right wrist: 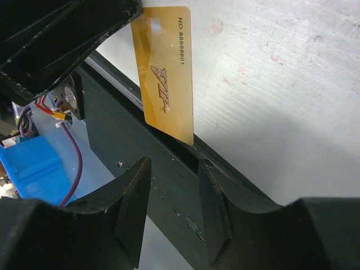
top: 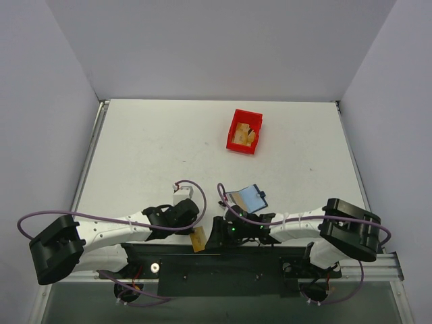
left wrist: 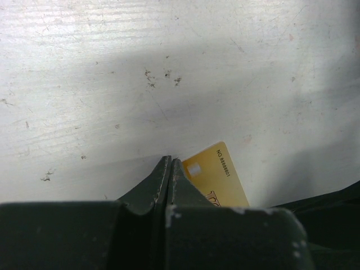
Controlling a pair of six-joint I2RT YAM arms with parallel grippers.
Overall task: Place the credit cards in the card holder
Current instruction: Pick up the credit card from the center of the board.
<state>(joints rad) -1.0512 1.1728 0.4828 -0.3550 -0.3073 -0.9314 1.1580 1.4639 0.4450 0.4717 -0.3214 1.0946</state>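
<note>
A: Progress?
B: Nothing in the card holder yet, by the look of it. Lying open on the surface. One credit card pressed flat at the table edge by the shut left jaws. Right jaws apart, empty.
A: Surroundings?
B: Scuffed white surface, plain grey walls. Red bin at far side, something tan inside.

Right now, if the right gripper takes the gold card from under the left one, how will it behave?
The gold card looks stiff: it juts out flat and unbent over the table edge, pressed down near one corner by the shut left gripper. Its glossy face is probably slippery, so it may pivot under the left fingertips. Thin, likely light: the open right gripper should need little force.
</note>
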